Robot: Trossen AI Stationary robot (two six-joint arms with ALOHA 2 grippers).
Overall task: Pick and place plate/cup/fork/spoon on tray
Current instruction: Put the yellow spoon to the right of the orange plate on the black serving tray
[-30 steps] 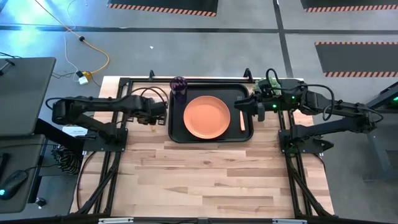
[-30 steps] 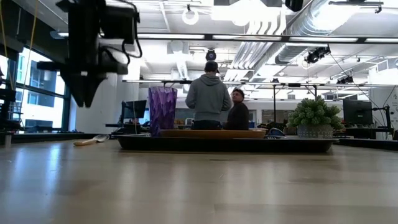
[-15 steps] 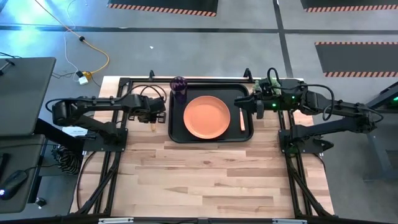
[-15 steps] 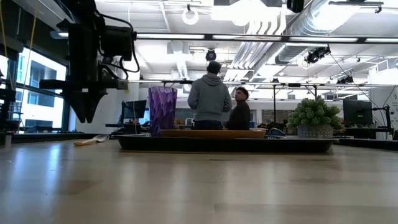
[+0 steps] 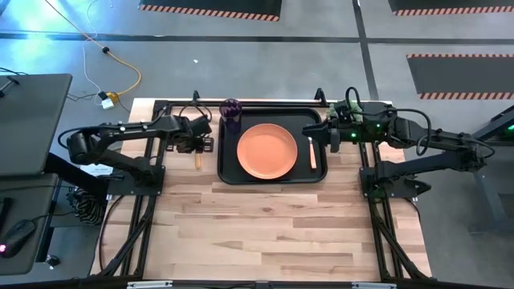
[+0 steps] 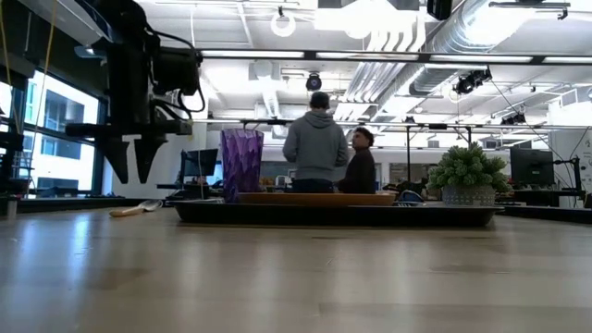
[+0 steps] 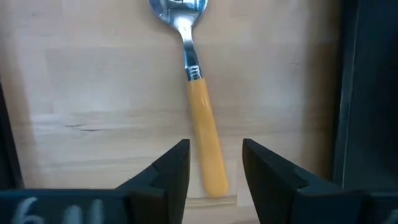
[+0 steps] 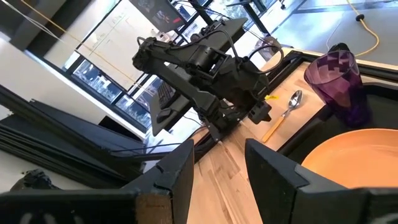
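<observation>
Since a second ago the left tool [image 5: 196, 141] has pulled back toward the far edge of the table [image 5: 265, 225] and spread its fingers; in the earlier low view they made one closed point, now two prongs stand apart.

Left tool: open, empty, hanging above the spoon [image 5: 198, 158]. High view shows only the orange handle on the wood just left of the tray [image 5: 227, 172]. Left wrist view fills in the rest: spoon [image 7: 198, 93] flat on the table, silver bowl away from the camera, the handle's end lined up in the gap between the two dark fingers [image 7: 174, 168]. Low view gives height: the tool [image 6: 139, 162] is clear of the table, with the spoon [image 6: 134, 210] below it.

Cup [image 5: 231, 113]: upright in the tray's far left corner. Low view shows its faceted purple wall [image 6: 241, 165]; right wrist view shows it [image 8: 339, 84] beside the plate [image 8: 354, 162].

Plate [image 5: 267, 151]: centred on the tray, flat.

Fork [image 5: 312, 152]: on the tray right of the plate, handle visible, tines hard to make out.

Right tool [image 5: 329, 135]: at the tray's right rim, open, holding nothing; its wrist view shows the fingers [image 8: 177, 171] well apart and looks across at the left arm over the spoon.

Low view alone shows two people [image 6: 328, 153] behind the table.
</observation>
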